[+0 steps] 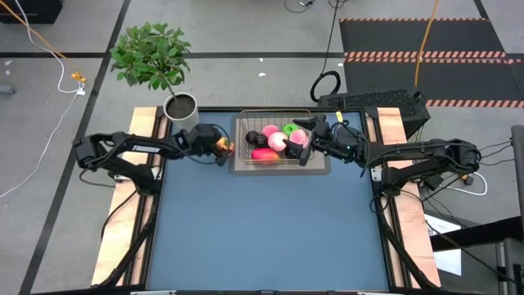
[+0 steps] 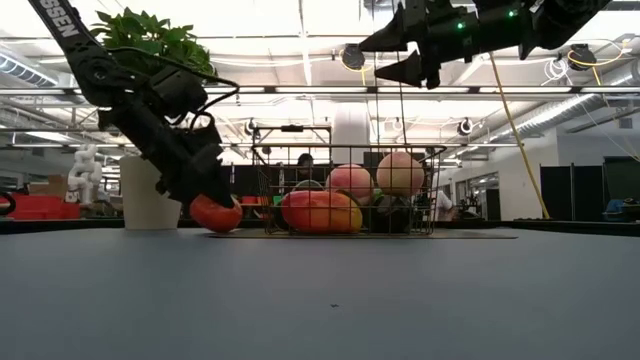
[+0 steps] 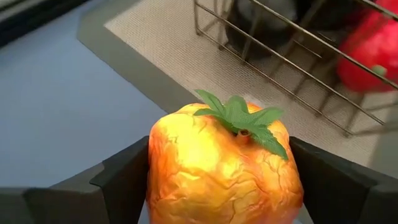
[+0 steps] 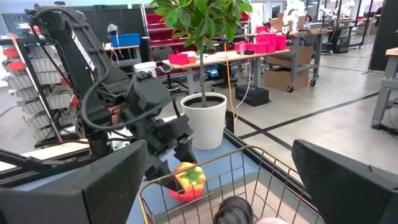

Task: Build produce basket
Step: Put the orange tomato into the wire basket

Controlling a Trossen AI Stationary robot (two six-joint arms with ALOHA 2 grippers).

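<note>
Closest in, right under the left wrist camera, sits an orange-red toy fruit with a green leafy top (image 3: 224, 168), pinched between the 2 dark fingers (image 3: 118, 180) of the left gripper (image 1: 223, 149). From above, that gripper holds it just beside the left side of the wire basket (image 1: 242, 123); from the low camera the fruit (image 2: 216, 213) hangs almost at table height, at the edge of the grey mat (image 1: 238, 166) the basket stands on, though whether it touches I cannot tell.

The basket sits at the far middle of the blue table (image 1: 262, 229). Inside it are a red-orange oval piece (image 2: 318, 212), 2 pink peaches (image 2: 351, 181), a green apple (image 1: 292, 129) and small dark round fruits (image 1: 254, 138), all crowded together on the bottom.

The right gripper (image 1: 304, 141) hovers above the basket's right part, raised over the rim, its fingers spread and holding nothing.

On the table's far left corner stands a leafy potted plant (image 1: 152, 56) in a white pot (image 2: 148, 198).
</note>
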